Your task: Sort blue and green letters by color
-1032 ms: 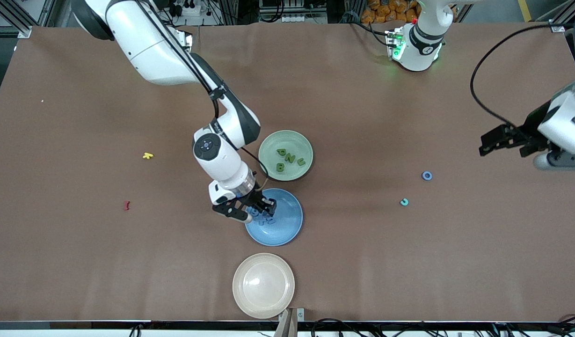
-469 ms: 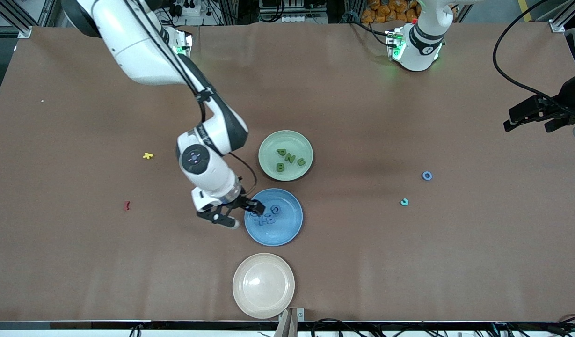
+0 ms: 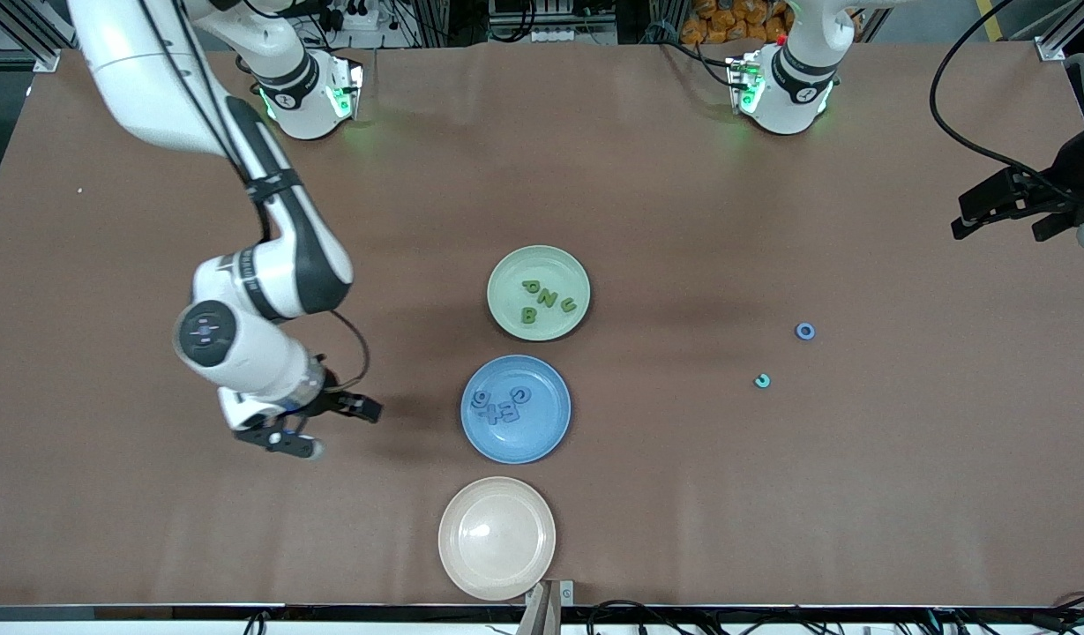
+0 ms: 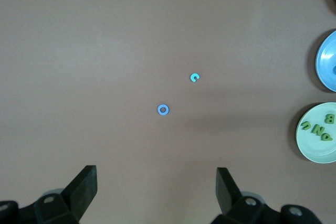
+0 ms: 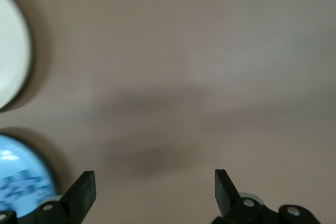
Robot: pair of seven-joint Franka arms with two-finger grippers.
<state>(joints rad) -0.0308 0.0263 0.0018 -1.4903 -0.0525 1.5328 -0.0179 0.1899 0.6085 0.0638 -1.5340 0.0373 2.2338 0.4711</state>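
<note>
Judging by looks, the loose blue ring letter [image 3: 804, 331] and teal letter [image 3: 761, 380] on the bench [image 3: 683, 494] toward the left arm's end are light, soft foam; pinch across their thin edges. Left gripper [image 3: 1005, 207] and right gripper [image 3: 323, 422] hover spread, empty.

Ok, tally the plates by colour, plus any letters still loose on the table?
Green plate: 1
Blue plate: 1
Cream plate: 1
Loose letters: 4, a blue O and a teal C, both toward the left arm's end, plus a yellow one and a red one under the right arm
Total: 7
</note>
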